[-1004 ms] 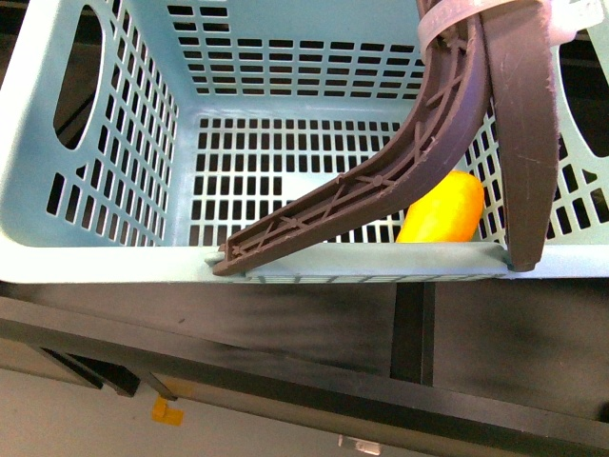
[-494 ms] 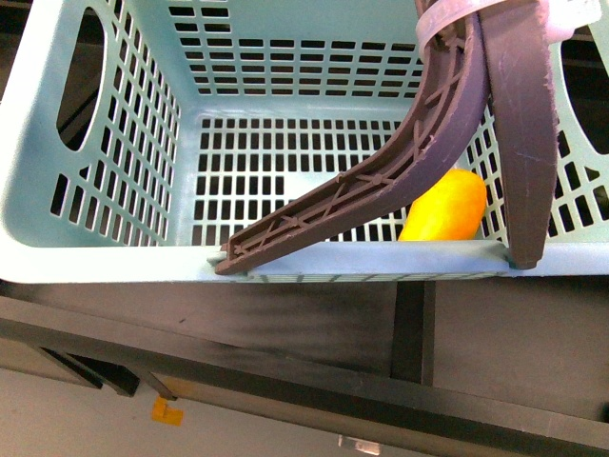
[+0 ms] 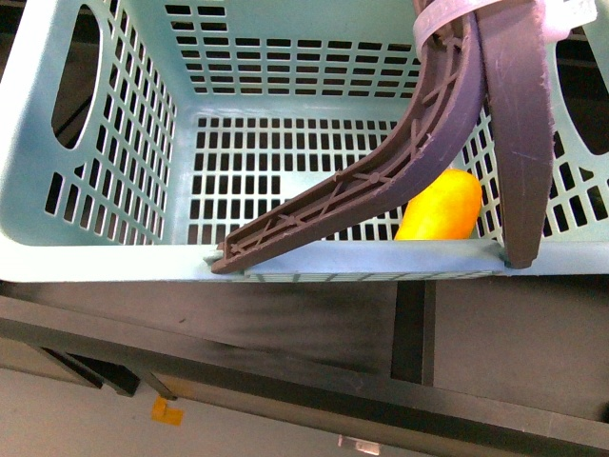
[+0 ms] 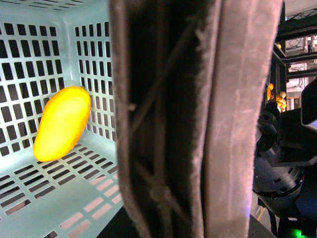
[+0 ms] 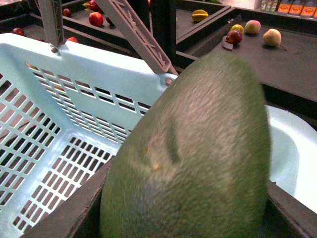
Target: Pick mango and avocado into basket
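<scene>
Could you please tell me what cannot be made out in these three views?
- Front view: the basket's brown handles cover part of the mango; neither hand appears.
- Left wrist view: a handle fills the middle, hiding the left hand.
- Right wrist view: the avocado fills the lower middle, blurred, hiding the right hand's fingers.

basket point(image 3: 114, 257): light teal plastic, smooth, faint sheen, slotted grid walls and floor
handles point(image 3: 519, 124): brown plastic, matt; ribbed lattice on one face, plain on the other with a slightly rough, fuzzy edge in the left wrist view
strap point(image 3: 433, 21): pale, smooth, plastic-looking band around the handle tops
mango point(image 3: 440, 208): smooth skin, soft gloss, bright yellow to orange
avocado point(image 5: 190, 153): dull green skin, matt, finely pebbled, small scuff marks
shelf point(image 3: 285, 333): black, matt, smooth
floor point(image 3: 76, 424): grey, smooth, dull
</scene>
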